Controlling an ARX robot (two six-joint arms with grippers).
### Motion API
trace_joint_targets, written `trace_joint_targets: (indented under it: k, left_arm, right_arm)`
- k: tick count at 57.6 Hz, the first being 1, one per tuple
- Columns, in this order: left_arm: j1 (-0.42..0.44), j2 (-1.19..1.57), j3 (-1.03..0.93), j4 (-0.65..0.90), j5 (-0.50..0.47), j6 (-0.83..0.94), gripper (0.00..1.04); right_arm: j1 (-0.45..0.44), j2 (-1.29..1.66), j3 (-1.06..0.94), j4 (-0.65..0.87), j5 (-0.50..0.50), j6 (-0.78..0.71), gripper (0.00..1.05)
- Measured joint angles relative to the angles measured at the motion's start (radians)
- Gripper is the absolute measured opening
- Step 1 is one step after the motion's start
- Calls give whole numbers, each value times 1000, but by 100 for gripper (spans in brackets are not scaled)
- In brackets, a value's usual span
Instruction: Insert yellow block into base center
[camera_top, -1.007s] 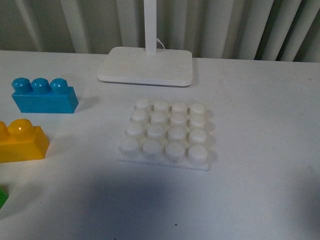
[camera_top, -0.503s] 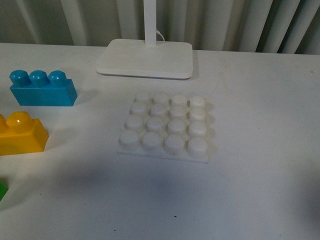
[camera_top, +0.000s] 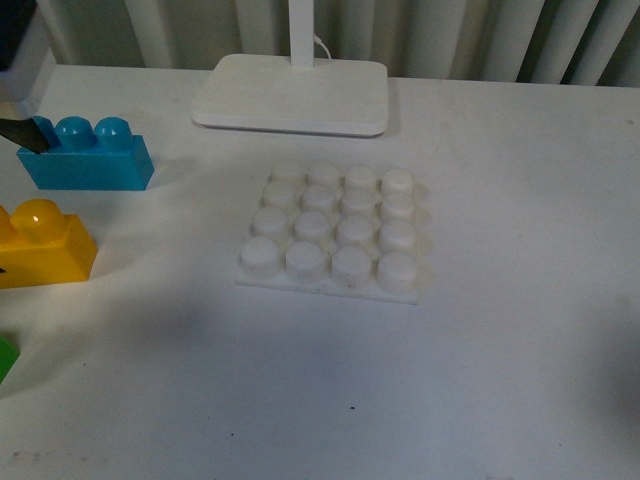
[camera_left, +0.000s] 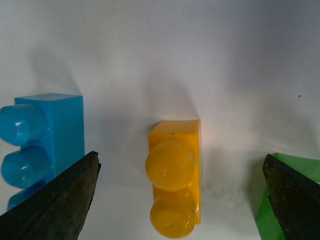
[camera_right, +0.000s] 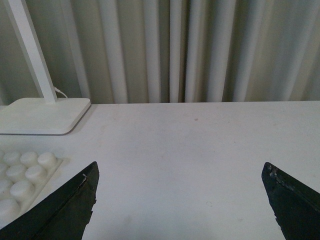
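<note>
Yellow block (camera_top: 40, 250) sits on the desk (camera_top: 500, 330) at the left edge of the front view, well apart from the base (camera_top: 330, 232), which lies mid-frame with every stud bare. The left tool (camera_left: 181, 160) hangs over the block with its fingers spread wide and holds nothing. In its wrist view the block lies between them, its long side running along the fingers, so a pinch would fall across the narrow width. The step in hand looks like the reach for the grasp. A blue brick (camera_left: 40, 145) is close to one finger and a green piece (camera_left: 295, 175) is near the other, so the descent should be straight and centred. Close only once the fingers are below the studs, on the flat side walls, since the glossy plastic may slip. How high the tool hangs is hard to judge, perhaps a little above. The right tool (camera_right: 180, 167), also spread and empty, looks over bare desk near the base and should stay clear.
</note>
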Motion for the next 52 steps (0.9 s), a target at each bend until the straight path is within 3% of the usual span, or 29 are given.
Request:
trace_joint_targets:
  k: [24,52]
  left_arm:
    - [5,44,39,-51,-61,0,98]
    - [15,107,66,-43,-58,-10,97]
  right_arm:
    - [0,0,0,0,0,0,96]
    - [0,0,0,0,0,0,96]
